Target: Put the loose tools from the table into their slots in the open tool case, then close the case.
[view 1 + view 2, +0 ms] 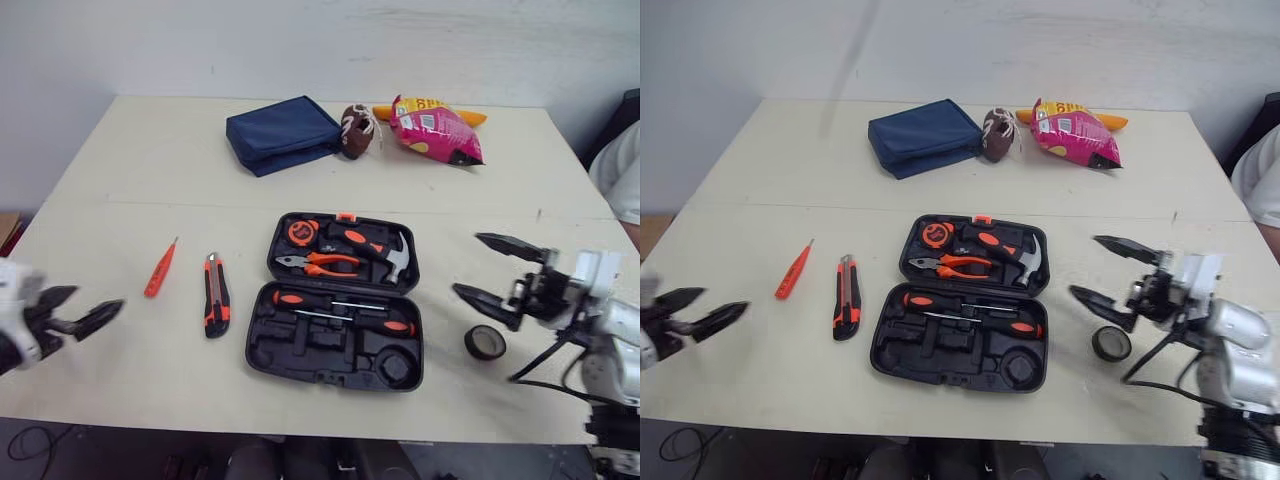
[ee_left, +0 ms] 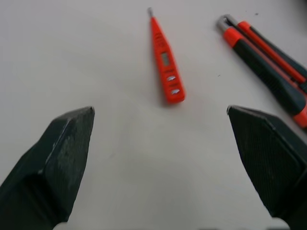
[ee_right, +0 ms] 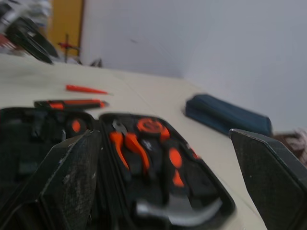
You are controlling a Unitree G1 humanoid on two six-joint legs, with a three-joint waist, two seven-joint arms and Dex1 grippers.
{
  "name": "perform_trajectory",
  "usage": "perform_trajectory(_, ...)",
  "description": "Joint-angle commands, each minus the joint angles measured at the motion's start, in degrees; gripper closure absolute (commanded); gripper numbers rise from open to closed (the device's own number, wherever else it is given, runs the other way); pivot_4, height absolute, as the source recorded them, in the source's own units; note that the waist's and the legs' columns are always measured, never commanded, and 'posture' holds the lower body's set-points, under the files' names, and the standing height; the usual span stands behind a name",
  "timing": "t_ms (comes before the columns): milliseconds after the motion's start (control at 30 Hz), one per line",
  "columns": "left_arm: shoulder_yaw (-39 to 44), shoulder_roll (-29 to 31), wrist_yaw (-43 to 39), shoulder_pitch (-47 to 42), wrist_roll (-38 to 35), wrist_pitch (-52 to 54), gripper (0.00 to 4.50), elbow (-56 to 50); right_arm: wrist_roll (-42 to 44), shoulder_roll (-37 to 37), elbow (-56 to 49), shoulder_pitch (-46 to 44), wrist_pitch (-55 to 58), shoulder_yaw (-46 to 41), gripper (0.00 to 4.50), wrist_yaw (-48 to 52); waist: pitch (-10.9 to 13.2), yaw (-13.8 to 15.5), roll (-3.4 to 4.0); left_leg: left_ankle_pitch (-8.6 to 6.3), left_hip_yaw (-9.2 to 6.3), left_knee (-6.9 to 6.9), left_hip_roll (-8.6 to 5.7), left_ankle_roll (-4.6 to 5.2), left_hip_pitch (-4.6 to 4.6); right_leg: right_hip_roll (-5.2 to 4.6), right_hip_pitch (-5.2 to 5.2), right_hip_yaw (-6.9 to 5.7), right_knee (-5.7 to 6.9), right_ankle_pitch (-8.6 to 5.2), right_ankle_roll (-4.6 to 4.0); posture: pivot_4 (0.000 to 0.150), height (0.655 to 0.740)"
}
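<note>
The black tool case (image 1: pixel 340 300) lies open mid-table, holding a tape measure, pliers, hammer and screwdrivers. Left of it lie an orange-black utility knife (image 1: pixel 215 294) and a slim orange tester screwdriver (image 1: pixel 160 268). A roll of black tape (image 1: pixel 485 342) sits right of the case. My left gripper (image 1: pixel 85 310) hovers open at the table's left edge, short of the tester (image 2: pixel 165 62) and knife (image 2: pixel 268 72). My right gripper (image 1: pixel 492 270) stands open just above and left of the tape roll, facing the case (image 3: pixel 144 163).
At the back of the table rest a navy pouch (image 1: pixel 282 133), a small brown shoe (image 1: pixel 357 130) and a pink snack bag (image 1: pixel 435 130). A person's white sleeve (image 1: pixel 622 170) shows at the right edge.
</note>
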Motion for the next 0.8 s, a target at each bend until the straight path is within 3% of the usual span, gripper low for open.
perform_trajectory(33, -3.51, -2.14, 7.23, -5.79, 0.94, 6.16, 0.00, -1.02, 1.16, 0.31, -2.46, 0.12, -1.37, 0.82, 0.04, 2.13, 0.01, 0.35, 0.00, 0.00, 0.00, 0.00, 0.00, 0.00, 0.00, 0.00, 0.00, 0.00, 0.00, 0.00, 0.00, 0.150, 0.7400)
perform_trajectory(233, -11.49, -6.79, 15.14, -19.62, 4.40, 13.61, 0.00, 5.55, 0.58, 0.75, -0.41, -0.10, -3.19, 2.83, 0.04, 6.15, 0.05, 1.16, -0.01, 0.00, 0.00, 0.19, 0.00, -0.02, -0.03, 0.03, 0.01, 0.00, 0.06, 0.00, 0.00, 0.150, 0.7400)
perform_trajectory(600, -19.65, -9.50, 12.52, -28.53, 8.43, 13.61, 0.00, 18.30, 0.98, 0.53, -0.92, 0.96, -2.79, 3.00, 0.04, 5.73, 0.06, 1.56, 0.03, 0.16, 0.01, 0.37, 0.01, -0.29, 0.06, 0.02, 0.07, 0.01, 0.26, 0.00, -0.01, 0.150, 0.7400)
perform_trajectory(700, -22.39, -10.04, 10.51, -30.11, 9.79, 12.82, 0.89, 22.62, 0.78, 0.42, -1.32, 0.84, -2.08, 3.35, 0.00, 5.30, -0.02, 2.22, 0.22, 0.18, 0.00, 0.40, 0.00, -0.29, 0.09, 0.02, 0.10, 0.01, 0.31, 0.00, -0.01, 0.150, 0.7400)
perform_trajectory(800, -22.79, -11.11, 9.59, -31.61, 10.35, 12.73, 2.26, 25.28, 0.63, 0.46, -1.29, 0.72, -1.88, 3.46, 0.00, 5.30, -0.05, 2.87, 0.36, 0.18, 0.00, 0.42, -0.02, -0.28, 0.10, 0.01, 0.11, 0.01, 0.30, 0.00, -0.01, 0.150, 0.7400)
